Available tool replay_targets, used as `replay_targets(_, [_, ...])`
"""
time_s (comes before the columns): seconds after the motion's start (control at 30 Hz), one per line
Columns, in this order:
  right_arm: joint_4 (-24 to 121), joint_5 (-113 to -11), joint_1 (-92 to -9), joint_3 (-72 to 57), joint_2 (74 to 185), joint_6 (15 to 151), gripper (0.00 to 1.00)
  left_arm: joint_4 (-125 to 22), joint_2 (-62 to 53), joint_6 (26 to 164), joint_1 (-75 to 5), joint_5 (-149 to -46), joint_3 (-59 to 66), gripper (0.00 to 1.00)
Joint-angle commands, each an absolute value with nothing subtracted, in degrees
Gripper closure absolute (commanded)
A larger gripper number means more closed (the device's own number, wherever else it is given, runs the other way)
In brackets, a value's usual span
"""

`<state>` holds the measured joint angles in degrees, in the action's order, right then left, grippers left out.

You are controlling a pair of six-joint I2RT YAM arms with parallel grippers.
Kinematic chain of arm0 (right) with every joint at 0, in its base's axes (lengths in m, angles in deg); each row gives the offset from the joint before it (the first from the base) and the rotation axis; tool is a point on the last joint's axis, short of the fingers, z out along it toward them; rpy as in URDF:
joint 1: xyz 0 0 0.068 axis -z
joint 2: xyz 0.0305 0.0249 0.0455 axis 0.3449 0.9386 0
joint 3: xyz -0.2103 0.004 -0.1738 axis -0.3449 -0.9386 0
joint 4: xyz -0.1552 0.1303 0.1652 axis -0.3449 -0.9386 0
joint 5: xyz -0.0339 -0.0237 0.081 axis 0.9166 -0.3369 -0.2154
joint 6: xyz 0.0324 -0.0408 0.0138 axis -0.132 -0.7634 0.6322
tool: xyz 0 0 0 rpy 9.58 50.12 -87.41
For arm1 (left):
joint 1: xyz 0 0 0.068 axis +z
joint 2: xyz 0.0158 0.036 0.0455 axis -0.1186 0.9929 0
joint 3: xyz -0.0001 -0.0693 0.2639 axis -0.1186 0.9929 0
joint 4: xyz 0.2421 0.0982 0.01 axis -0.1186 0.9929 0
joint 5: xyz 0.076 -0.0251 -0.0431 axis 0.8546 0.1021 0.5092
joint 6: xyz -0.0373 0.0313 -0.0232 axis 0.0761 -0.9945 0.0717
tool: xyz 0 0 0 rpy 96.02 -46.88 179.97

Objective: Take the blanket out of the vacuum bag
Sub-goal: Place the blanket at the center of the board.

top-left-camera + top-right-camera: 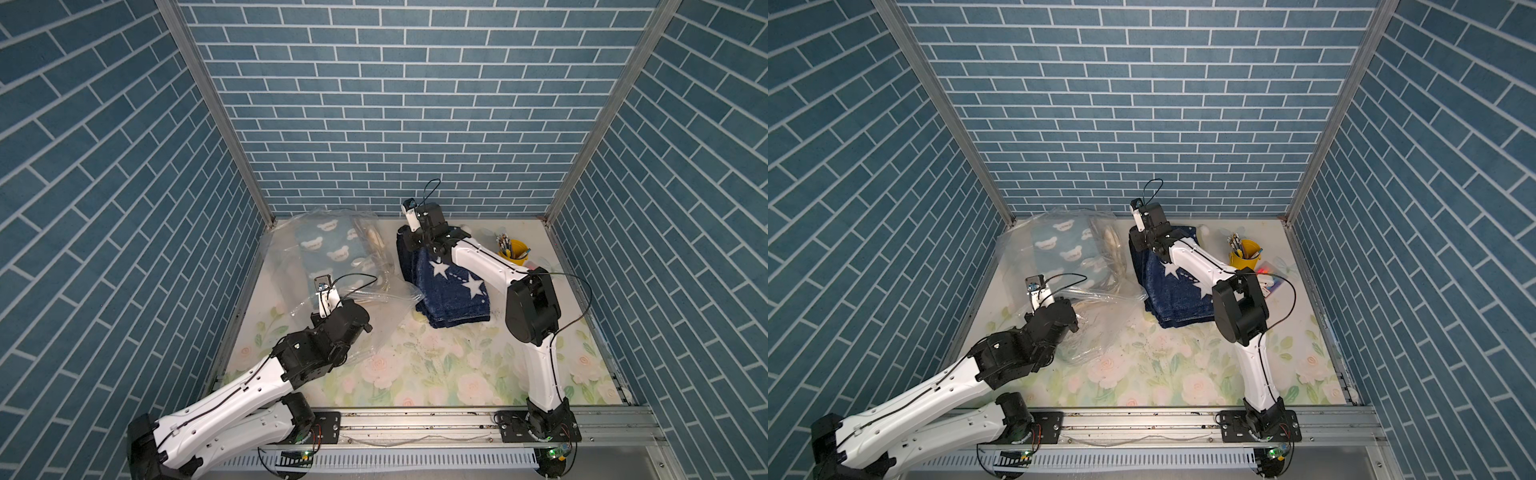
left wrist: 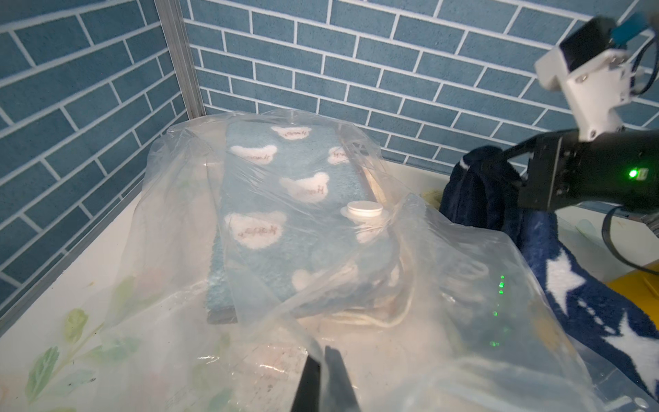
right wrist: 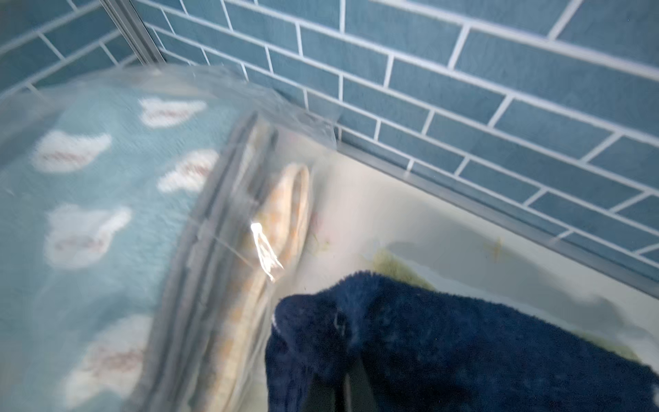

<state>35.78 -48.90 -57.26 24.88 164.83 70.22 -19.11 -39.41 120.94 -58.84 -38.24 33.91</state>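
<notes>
The vacuum bag is clear crinkly plastic spread over the back left of the table, its round white valve cap facing up. Inside it lies a folded light blue blanket with white bears. A navy blanket with white stars lies outside the bag, just to its right. My right gripper is shut on the navy blanket's far edge, which is raised. At the bag's near edge my left gripper is shut on a fold of the plastic.
A folded cream cloth sits in the bag beside the blue blanket. A yellow cup of pens stands at the back right, close to the right arm's elbow. The floral tablecloth is walled in by blue brick panels on three sides.
</notes>
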Motion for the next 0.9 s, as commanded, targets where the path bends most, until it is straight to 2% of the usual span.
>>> replay_targets(0.0, [33.84, -51.67, -55.82, 29.27, 171.25, 72.27, 1.00, -20.22, -39.09, 119.94, -58.67, -38.99, 33.78, 1.00])
replay_targets(0.1, [32.06, -52.34, -54.53, 33.76, 176.63, 72.66, 1.00, -20.42, -38.60, 120.03, -58.67, -39.83, 34.08, 1.00])
replay_targets(0.13, [31.58, -52.42, -54.09, 35.16, 178.42, 73.10, 0.93, -20.61, -38.49, 120.09, -58.67, -40.15, 34.18, 1.00])
replay_targets(0.17, [31.38, -53.33, -53.73, 35.83, 179.64, 73.51, 0.80, -20.88, -38.30, 120.02, -58.67, -40.49, 34.29, 1.00])
replay_targets(0.23, [32.19, -56.94, -53.40, 35.66, 181.11, 74.26, 0.64, -21.01, -37.80, 120.00, -58.67, -40.67, 34.31, 1.00])
replay_targets(0.3, [32.58, -59.06, -53.29, 34.99, 180.91, 75.02, 0.54, -21.10, -37.41, 120.09, -58.67, -40.83, 34.11, 1.00])
replay_targets(0.4, [35.86, -60.75, -53.15, 30.22, 176.53, 76.33, 0.46, -21.03, -37.27, 120.10, -58.67, -41.11, 33.52, 1.00])
replay_targets(0.5, [36.36, -62.35, -52.63, 27.91, 171.37, 76.80, 0.42, -20.62, -37.87, 120.13, -58.67, -41.39, 33.12, 1.00])
replay_targets(0.63, [38.06, -59.10, -50.95, 23.23, 163.06, 76.32, 0.35, -20.17, -39.57, 120.82, -58.64, -41.86, 33.29, 1.00])
replay_targets(0.87, [35.16, -56.11, -43.57, 25.11, 165.50, 73.99, 0.34, -19.07, -39.55, 120.90, -58.67, -42.02, 32.04, 1.00])
